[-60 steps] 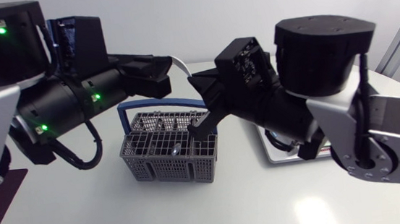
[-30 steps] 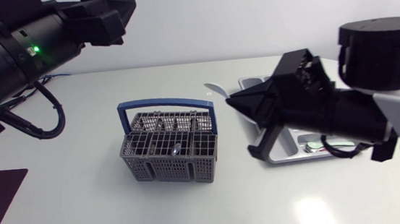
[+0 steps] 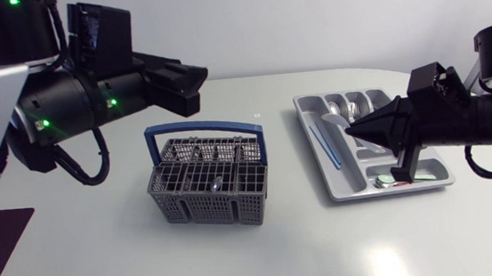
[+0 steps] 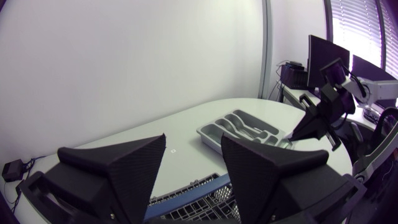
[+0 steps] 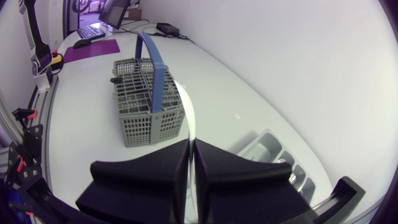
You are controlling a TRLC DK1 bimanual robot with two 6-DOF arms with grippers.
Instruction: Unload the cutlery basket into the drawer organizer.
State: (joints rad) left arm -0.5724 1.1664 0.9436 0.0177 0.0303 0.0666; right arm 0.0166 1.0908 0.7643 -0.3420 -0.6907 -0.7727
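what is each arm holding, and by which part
Right gripper: jaws shut on one end of a thin pale utensil. Left gripper: open, holding nothing.

- Lit brightly and evenly across the white table [image 3: 265,252].
- Caught a soft glare patch near its front edge.
- Threw only faint shadow under the basket [image 3: 210,190].
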